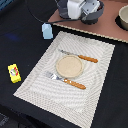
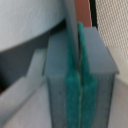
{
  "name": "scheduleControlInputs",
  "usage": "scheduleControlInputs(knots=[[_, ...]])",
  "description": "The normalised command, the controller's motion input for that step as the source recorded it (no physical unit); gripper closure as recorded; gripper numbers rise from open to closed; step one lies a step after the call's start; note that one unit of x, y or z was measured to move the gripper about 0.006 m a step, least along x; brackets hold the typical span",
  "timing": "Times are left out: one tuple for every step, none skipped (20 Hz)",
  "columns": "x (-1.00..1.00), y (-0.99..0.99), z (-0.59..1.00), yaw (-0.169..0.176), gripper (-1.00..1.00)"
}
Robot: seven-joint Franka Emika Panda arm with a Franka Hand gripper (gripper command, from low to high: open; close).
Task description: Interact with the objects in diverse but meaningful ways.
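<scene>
One pale blue carton (image 1: 47,31), one yellow packet (image 1: 14,73); pincer (image 2: 80,75) pressed together.

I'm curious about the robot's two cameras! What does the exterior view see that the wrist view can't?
Only the exterior view shows the wooden plate, fork, knife, yellow packet and pale blue carton. Only the wrist view shows teal finger pads close up. Both show the gripper and some striped placemat.
</scene>
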Motion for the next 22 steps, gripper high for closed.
scheduleControlInputs(knots=[[0.5, 0.66, -0.03, -0.021, 1.0], [0.41, 0.64, 0.0, -0.003, 1.0], [0.33, 0.57, 0.0, -0.002, 1.0], [0.29, 0.51, 0.0, -0.002, 1.0], [0.26, 0.44, 0.0, 0.0, 1.0], [0.21, 0.42, 0.0, 0.0, 1.0], [0.13, 0.36, 0.0, 0.0, 1.0], [0.07, 0.33, 0.0, 0.0, 1.0], [0.0, 0.26, 0.0, 0.0, 1.0], [-0.04, 0.16, 0.0, 0.005, 1.0], [-0.12, 0.12, 0.0, 0.005, 1.0], [-0.18, 0.14, 0.0, 0.007, 1.0], [-0.22, 0.11, 0.0, 0.01, 1.0], [-0.17, 0.06, 0.0, 0.006, 1.0], [-0.11, 0.01, 0.0, 0.003, 1.0], [-0.11, 0.0, 0.0, 0.0, 1.0], [-0.07, 0.0, 0.0, 0.003, 1.0], [-0.09, 0.0, 0.0, 0.003, 1.0], [-0.11, 0.03, 0.0, 0.005, 1.0], [-0.16, 0.13, 0.0, 0.02, 1.0], [-0.16, 0.25, 0.0, 0.04, 1.0], [-0.16, 0.32, 0.0, 0.052, 1.0]])
